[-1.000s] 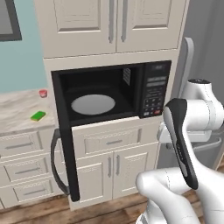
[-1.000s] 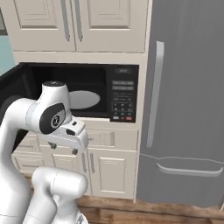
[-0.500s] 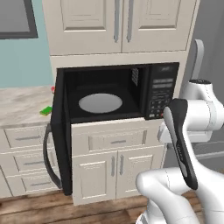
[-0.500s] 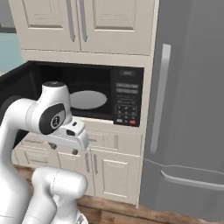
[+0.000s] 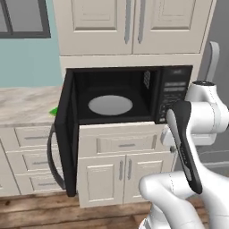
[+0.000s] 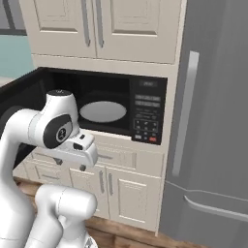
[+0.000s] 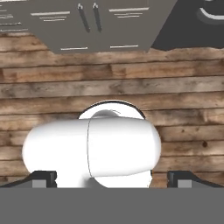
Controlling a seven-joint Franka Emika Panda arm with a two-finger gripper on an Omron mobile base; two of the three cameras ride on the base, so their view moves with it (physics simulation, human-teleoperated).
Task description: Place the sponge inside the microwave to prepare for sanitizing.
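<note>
Black microwave (image 5: pixel 129 100) wide open, set into cream cabinets. Door (image 5: pixel 67 134) swung out to the left, curved black handle (image 5: pixel 53 156) on its outer side. White round turntable (image 5: pixel 110 105) bare inside the dark box. Button panel (image 5: pixel 174 96) on the right of the microwave; same panel (image 6: pixel 147 118) with a small red button in the right base view.

Just a tiny green corner of the sponge (image 5: pixel 54 110) peeking out past the left edge of the open door, lying on the pale marbled surface (image 5: pixel 24 105). Rest of the sponge hidden behind the door. Sponge well apart from the turntable, outside the microwave.

Tall grey fridge (image 6: pixel 213 121) just beside the microwave on the right, with a long pale handle (image 6: pixel 183 111).

White arm folded up low in front of the lower cabinets (image 5: pixel 120 170), below the microwave.

Gripper (image 7: pixel 111 179) pointing down at the brown wooden floor (image 7: pixel 183 92). Two small dark fingertips (image 7: pixel 43 178) far apart at the bottom corners of the hand view, spread wide. Nothing between them, nothing held. Bottom of the cabinet doors (image 7: pixel 87 24) along the top of the hand view.
</note>
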